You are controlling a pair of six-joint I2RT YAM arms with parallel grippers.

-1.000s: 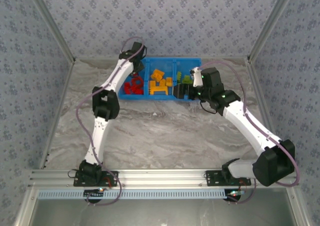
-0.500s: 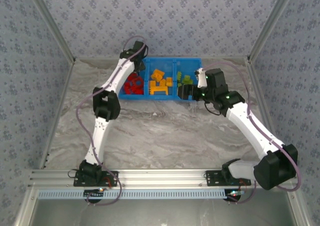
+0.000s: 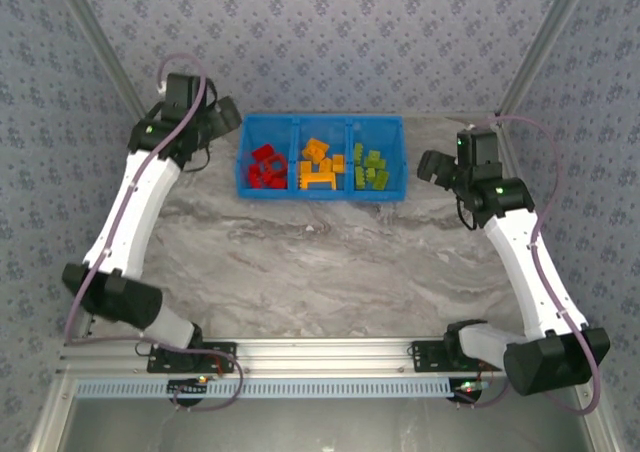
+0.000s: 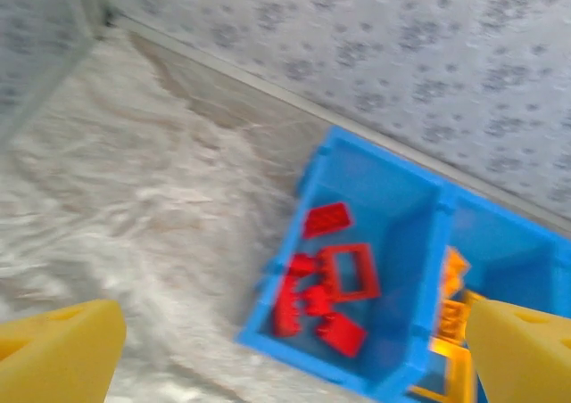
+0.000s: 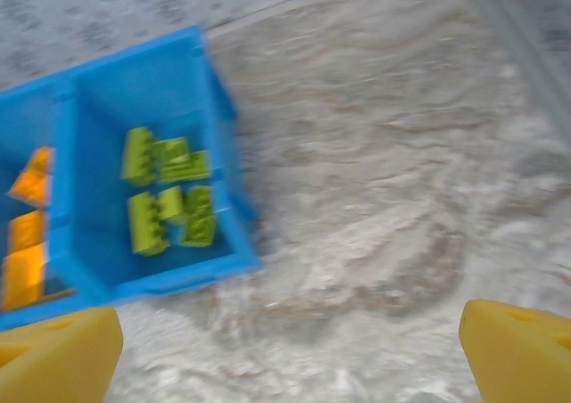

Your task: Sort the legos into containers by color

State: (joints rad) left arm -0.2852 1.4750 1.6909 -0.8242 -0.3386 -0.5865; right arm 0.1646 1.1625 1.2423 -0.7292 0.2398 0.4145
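"Where are the legos (image 3: 318,165)?"
"In the blue containers (image 3: 320,195) at the far side of the marbled desk (image 3: 320,272): red left, orange-yellow middle, green right."
"The hands?"
"The left hand (image 3: 228,115) and right hand (image 3: 430,164) flank the bin, fingers spread apart."

The bin (image 3: 320,119) is bright blue all over, dividers included. Its left compartment holds red bricks (image 3: 265,167), the middle one orange-yellow bricks (image 3: 318,164), the right one lime green bricks (image 3: 372,170). The table (image 3: 320,262) is marbled in grey and off-white veins. The walls (image 3: 330,32) are pale blue-grey with a small repeating floral print. The left arm (image 3: 140,202) and right arm (image 3: 525,262) are white with black joints. The finger pads (image 4: 55,357) of the left gripper (image 4: 294,332) and those (image 5: 53,357) of the right gripper (image 5: 290,332) are yellow.
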